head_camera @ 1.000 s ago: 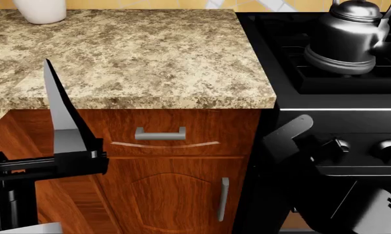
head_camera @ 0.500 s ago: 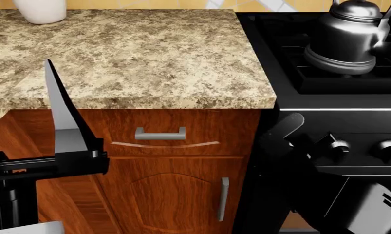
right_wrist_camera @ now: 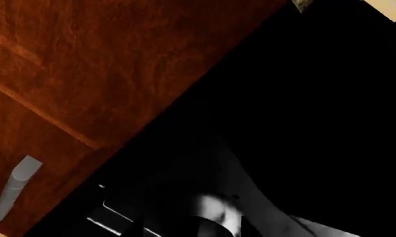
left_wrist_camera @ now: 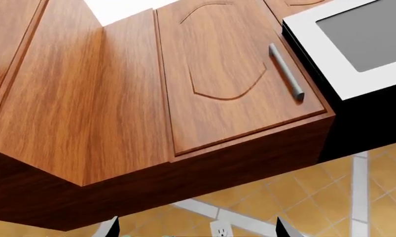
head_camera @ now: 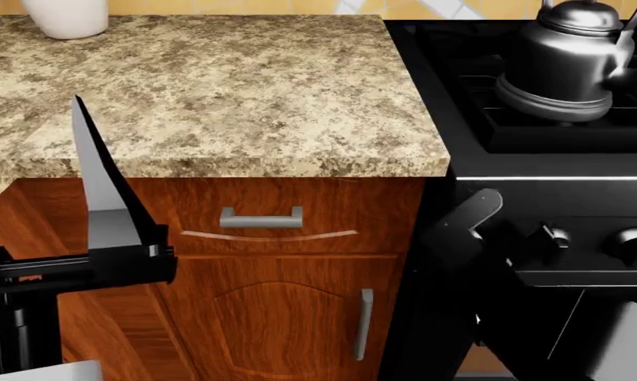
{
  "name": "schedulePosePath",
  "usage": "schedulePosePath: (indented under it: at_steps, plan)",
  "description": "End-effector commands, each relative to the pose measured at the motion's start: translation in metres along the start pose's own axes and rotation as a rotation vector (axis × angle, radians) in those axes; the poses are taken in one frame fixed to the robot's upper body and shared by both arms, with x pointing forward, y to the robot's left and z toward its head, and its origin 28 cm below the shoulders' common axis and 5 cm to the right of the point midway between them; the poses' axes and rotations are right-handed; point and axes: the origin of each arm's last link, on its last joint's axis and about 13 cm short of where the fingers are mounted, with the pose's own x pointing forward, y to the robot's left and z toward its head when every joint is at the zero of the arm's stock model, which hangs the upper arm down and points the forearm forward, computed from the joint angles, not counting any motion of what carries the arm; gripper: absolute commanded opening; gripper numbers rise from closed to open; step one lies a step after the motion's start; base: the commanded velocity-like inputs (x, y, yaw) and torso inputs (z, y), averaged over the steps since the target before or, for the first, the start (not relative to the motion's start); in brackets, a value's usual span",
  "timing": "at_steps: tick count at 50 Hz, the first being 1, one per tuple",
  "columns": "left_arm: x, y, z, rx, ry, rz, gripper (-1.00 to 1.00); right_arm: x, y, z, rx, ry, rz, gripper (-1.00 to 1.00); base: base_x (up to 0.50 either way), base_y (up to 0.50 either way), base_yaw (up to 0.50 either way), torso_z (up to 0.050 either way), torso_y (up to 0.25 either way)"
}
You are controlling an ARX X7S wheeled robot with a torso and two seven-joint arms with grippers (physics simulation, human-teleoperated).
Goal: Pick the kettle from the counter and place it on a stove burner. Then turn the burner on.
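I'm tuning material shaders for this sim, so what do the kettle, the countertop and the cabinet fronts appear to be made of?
The kettle looks like polished dark grey metal, with sharp bright highlights on its body. The countertop looks like stone, perhaps granite or laminate, speckled beige and brown with a matte look. The cabinet fronts look like reddish-brown wood with visible grain and a slight sheen; their handles look like brushed silver metal.
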Motion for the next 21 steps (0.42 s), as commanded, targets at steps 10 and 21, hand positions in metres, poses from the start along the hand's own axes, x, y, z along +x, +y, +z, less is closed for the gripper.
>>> schedulePosePath:
  at_steps: [10, 21]
  plan:
    - [-0.003, -0.003, 0.003, -0.041, 0.02, 0.027, 1.0, -0.038, -0.006, -0.015, 0.089, -0.028, -0.041, 1.0, 0.0, 0.0, 0.0, -0.005, 0.0]
    - [-0.003, -0.003, 0.003, -0.042, 0.02, 0.025, 1.0, -0.05, -0.015, -0.005, 0.125, -0.108, -0.109, 1.0, 0.0, 0.0, 0.0, -0.006, 0.0]
